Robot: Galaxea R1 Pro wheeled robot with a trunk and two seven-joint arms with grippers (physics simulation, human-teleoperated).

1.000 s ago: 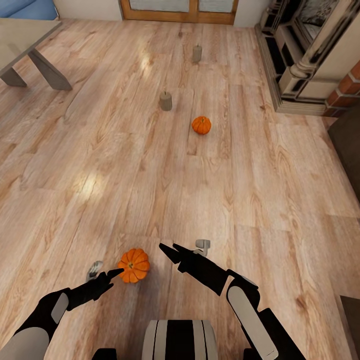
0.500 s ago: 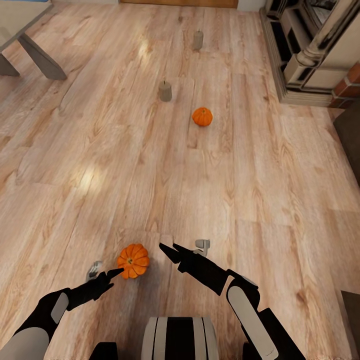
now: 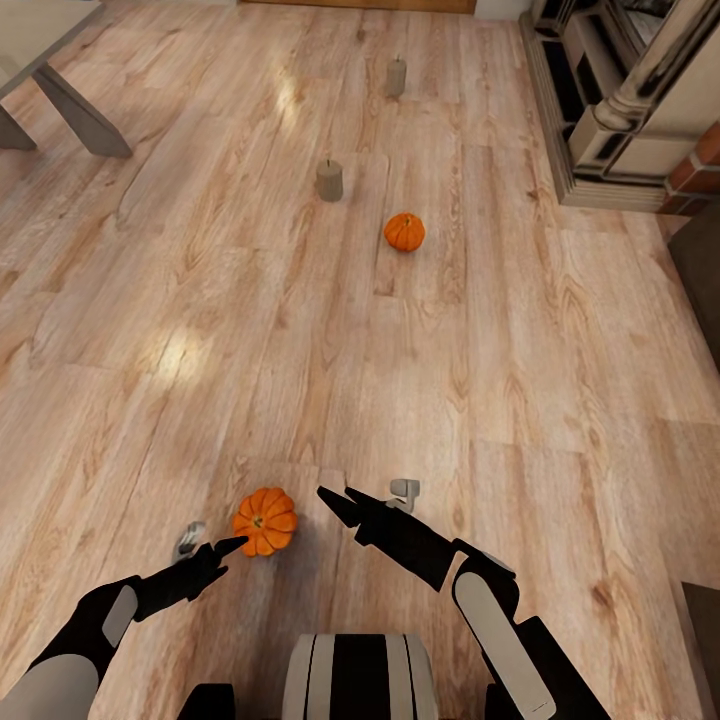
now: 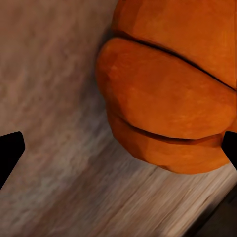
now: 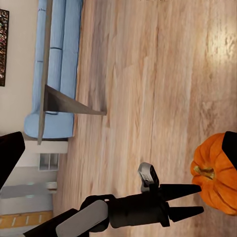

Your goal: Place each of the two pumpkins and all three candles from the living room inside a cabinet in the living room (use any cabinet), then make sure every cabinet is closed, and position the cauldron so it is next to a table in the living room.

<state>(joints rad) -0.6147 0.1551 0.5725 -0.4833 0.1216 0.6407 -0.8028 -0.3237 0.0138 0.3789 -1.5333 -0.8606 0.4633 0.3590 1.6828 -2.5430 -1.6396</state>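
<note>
My left gripper (image 3: 222, 549) hangs low over the wood floor (image 3: 300, 350), its jaws spread and gripping nothing, the tips just short of the near pumpkin (image 3: 265, 520). In the left wrist view that pumpkin (image 4: 173, 89) looms large and sits off toward one fingertip (image 4: 230, 148) rather than centred in the gap. My right gripper (image 3: 335, 499) hovers just beside it on the other side, also parted and empty.

Over the last second the whole scene has slid: the coffee table (image 3: 60, 100) and fireplace (image 3: 640, 100) have shifted up and outward, so my head or base has moved, not the objects. My arms have kept their pose.

The far pumpkin (image 3: 404, 232) and two candles (image 3: 330, 181) (image 3: 396, 77) sit well ahead on the floor. Nothing is in a cabinet yet; I judge the next move is centring the left jaws on the near pumpkin.
</note>
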